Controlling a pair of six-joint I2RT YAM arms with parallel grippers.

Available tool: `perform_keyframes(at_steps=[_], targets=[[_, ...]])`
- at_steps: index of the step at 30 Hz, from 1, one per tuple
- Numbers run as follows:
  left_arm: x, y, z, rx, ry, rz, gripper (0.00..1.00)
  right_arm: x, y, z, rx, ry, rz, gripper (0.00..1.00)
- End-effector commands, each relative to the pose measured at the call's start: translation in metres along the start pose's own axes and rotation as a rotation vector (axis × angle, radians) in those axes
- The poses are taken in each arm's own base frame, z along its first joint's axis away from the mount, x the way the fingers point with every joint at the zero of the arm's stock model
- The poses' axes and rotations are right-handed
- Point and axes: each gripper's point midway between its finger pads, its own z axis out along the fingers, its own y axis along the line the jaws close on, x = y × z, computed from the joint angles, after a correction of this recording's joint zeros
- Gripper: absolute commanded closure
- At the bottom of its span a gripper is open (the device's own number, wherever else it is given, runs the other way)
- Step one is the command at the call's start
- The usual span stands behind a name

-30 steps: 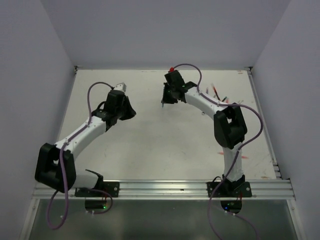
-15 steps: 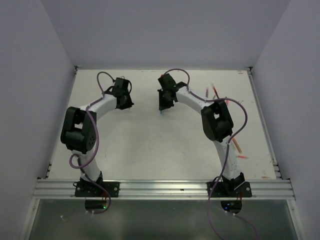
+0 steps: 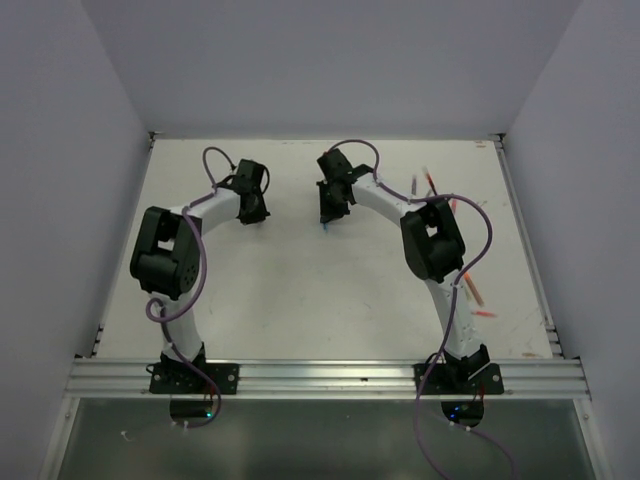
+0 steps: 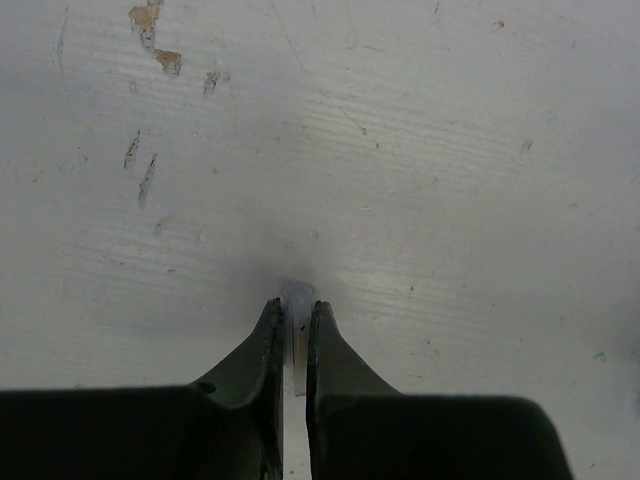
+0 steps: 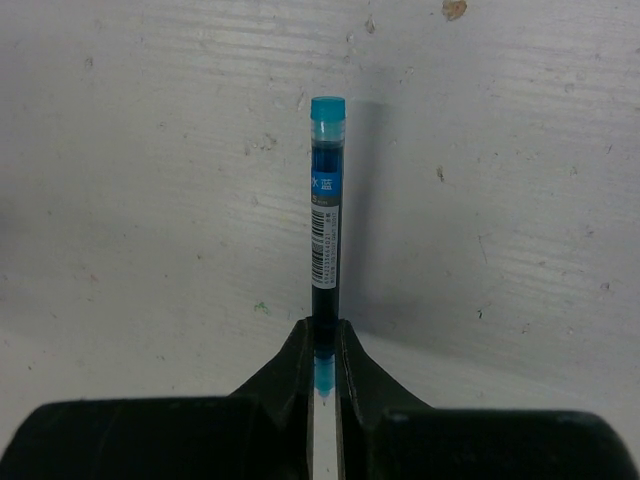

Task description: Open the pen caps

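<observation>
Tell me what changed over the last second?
The left arm folded up, its elbow leaving the near-left corner, while the left gripper came down close to the table. The right gripper came slightly nearer. Both stayed shut, right on the blue pen, left on a small pale piece. Loose pens did not move.

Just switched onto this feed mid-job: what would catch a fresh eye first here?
A teal-blue pen stands out, clamped in the right arm's fingers and pointing away over the scuffed white table. The left arm's fingers pinch a small pale piece, too small to identify. From above, both arms curl inward toward the table's far middle, with loose pens scattered on the right side.
</observation>
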Motion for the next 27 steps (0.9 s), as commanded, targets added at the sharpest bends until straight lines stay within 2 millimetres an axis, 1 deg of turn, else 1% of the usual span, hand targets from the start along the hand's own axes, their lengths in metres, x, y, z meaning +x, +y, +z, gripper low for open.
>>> perform_keyframes(at_steps=[1, 2, 4, 7, 10, 11, 13, 15, 16, 17, 20, 22, 24, 27], targets=[[-0.005, 0.004, 0.004, -0.042, -0.008, 0.034, 1.0, -0.004, 0.002, -0.001, -0.009, -0.003, -0.017, 0.92], [-0.004, 0.005, 0.005, -0.046, -0.005, 0.033, 0.98, -0.004, 0.001, 0.0, -0.009, 0.0, -0.018, 0.9], [-0.002, 0.006, 0.009, -0.055, 0.005, 0.038, 0.96, -0.002, 0.001, 0.001, -0.01, 0.006, -0.02, 0.9], [0.002, 0.009, 0.012, -0.068, 0.015, 0.041, 0.96, -0.001, 0.0, 0.002, -0.009, 0.007, -0.02, 0.88], [0.003, 0.01, 0.013, -0.072, 0.02, 0.043, 0.91, -0.001, 0.0, 0.002, -0.01, 0.008, -0.024, 0.83], [0.003, 0.01, 0.013, -0.075, 0.016, 0.045, 0.87, 0.0, -0.001, 0.002, -0.009, 0.009, -0.023, 0.81], [0.003, 0.012, 0.013, -0.081, 0.017, 0.047, 0.84, 0.0, 0.0, 0.002, -0.013, 0.009, -0.025, 0.8], [0.004, 0.014, 0.013, -0.09, 0.017, 0.047, 0.78, 0.001, -0.001, 0.003, -0.012, 0.014, -0.025, 0.78], [0.004, 0.014, 0.013, -0.09, 0.017, 0.044, 0.73, 0.003, -0.001, 0.005, -0.01, 0.018, -0.025, 0.75], [0.005, 0.014, 0.013, -0.089, 0.019, 0.044, 0.71, 0.003, -0.001, 0.005, -0.01, 0.018, -0.023, 0.72], [0.007, 0.016, 0.013, -0.093, 0.02, 0.042, 0.68, 0.004, -0.001, 0.007, -0.013, 0.023, -0.026, 0.71], [0.007, 0.018, 0.012, -0.097, 0.016, 0.04, 0.67, 0.003, -0.001, 0.006, -0.016, 0.021, -0.032, 0.71], [0.005, 0.018, 0.009, -0.099, 0.01, 0.036, 0.66, 0.0, 0.0, 0.003, -0.019, 0.011, -0.04, 0.68], [-0.001, 0.017, 0.003, -0.098, -0.012, 0.032, 0.61, -0.009, 0.005, -0.005, -0.036, -0.021, -0.063, 0.6]])
